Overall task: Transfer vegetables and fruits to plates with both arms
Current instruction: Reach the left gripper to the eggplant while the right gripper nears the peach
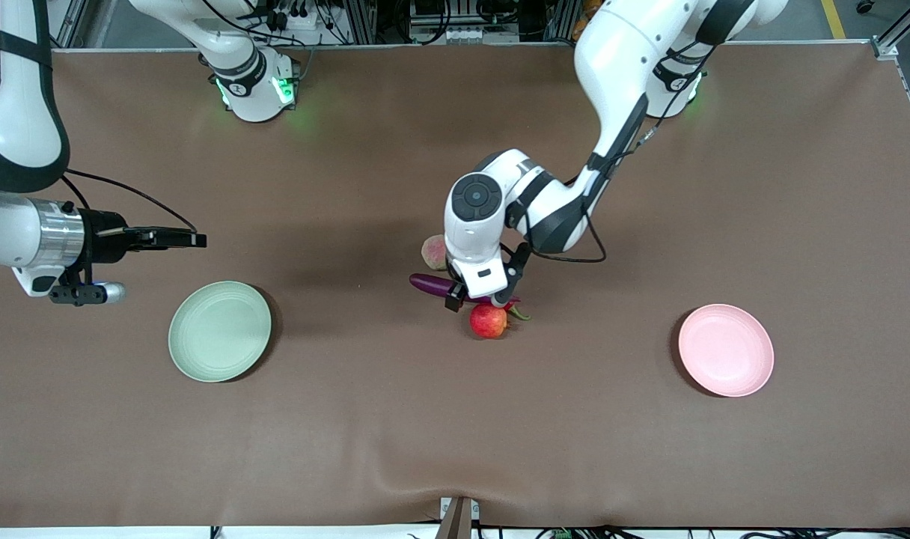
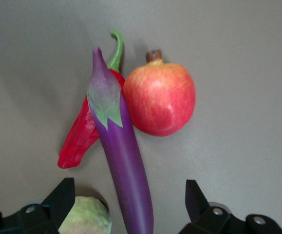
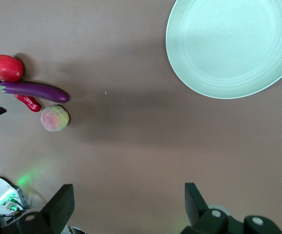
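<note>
Centrally on the table, our left gripper [image 2: 126, 204] hovers with fingers spread over the eggplant [image 2: 123, 161], which touches the chili [image 2: 80, 139] and pomegranate [image 2: 160, 100]. Glossy and stiff, it likely needs a mid-body grasp. Our right gripper [image 3: 126, 207] waits spread near the green plate [image 3: 233, 46].

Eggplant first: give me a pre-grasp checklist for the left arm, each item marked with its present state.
1. Left end effector open, fingers either side of the eggplant: ok.
2. Eggplant free of neighbours: not ok. The chili pepper lies against it, and the pomegranate sits right beside its stem end.
3. Peach-like fruit clear of the fingers: cannot tell; it sits close to one fingertip.
4. Pink plate empty: ok.
5. Green plate empty: ok.
6. Right end effector open and waiting above the table near the green plate, away from the pile: ok.
</note>
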